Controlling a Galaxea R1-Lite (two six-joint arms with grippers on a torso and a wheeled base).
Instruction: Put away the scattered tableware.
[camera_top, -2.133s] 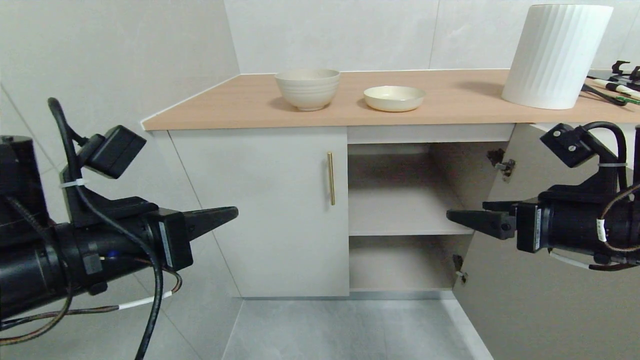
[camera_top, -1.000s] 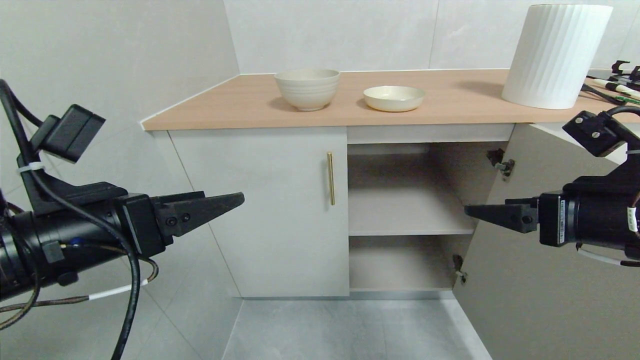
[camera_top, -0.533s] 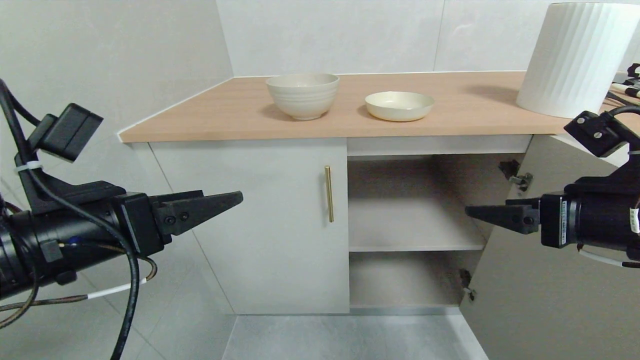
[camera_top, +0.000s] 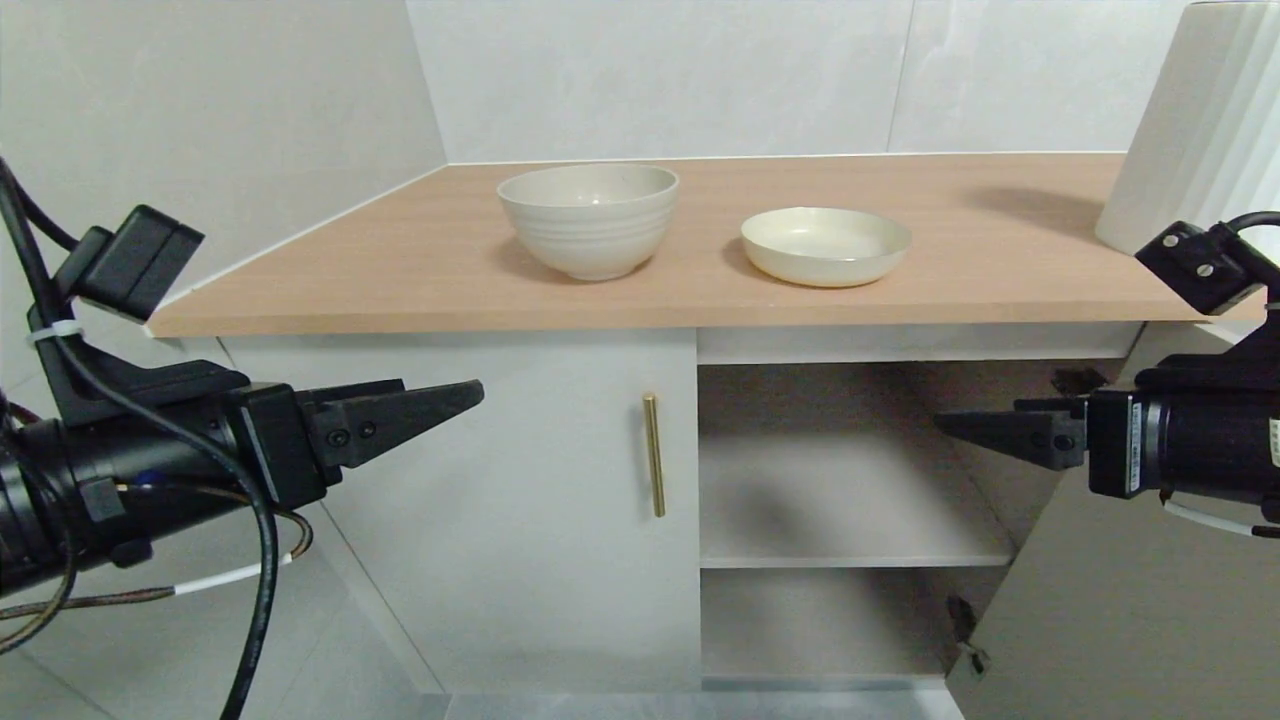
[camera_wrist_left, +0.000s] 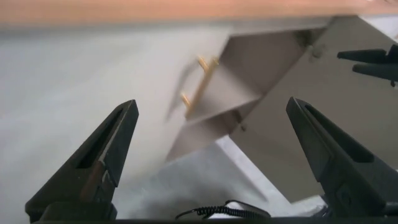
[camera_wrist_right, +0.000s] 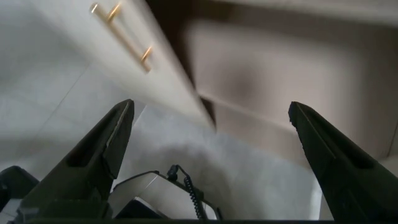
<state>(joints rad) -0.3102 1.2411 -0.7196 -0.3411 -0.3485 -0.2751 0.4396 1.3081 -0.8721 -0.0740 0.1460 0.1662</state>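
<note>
1. My left tool (camera_top: 462, 396) hangs in front of the closed cupboard door, below the edge of the light wooden surface (camera_top: 380, 280). Its fingers are spread wide apart and hold nothing.
2. The deep cream ribbed bowl (camera_top: 588, 220) stands upright on the surface. I judge it rigid, fairly heavy, smooth-glazed and breakable. Take it by the rim wall with one finger inside and one outside. The ribs should give the outer finger some purchase.
3. The shallow cream round dish (camera_top: 825, 245) sits near the bowl on its right, not touching it. I expect it to be lighter but equally brittle. Its low sloping wall offers little depth, so pinch the near rim firmly and keep it level.
4. The open cupboard shelf (camera_top: 850, 520) lies below the dish.
5. My right tool (camera_top: 950, 427) hangs before that opening, fingers apart and empty.
</note>
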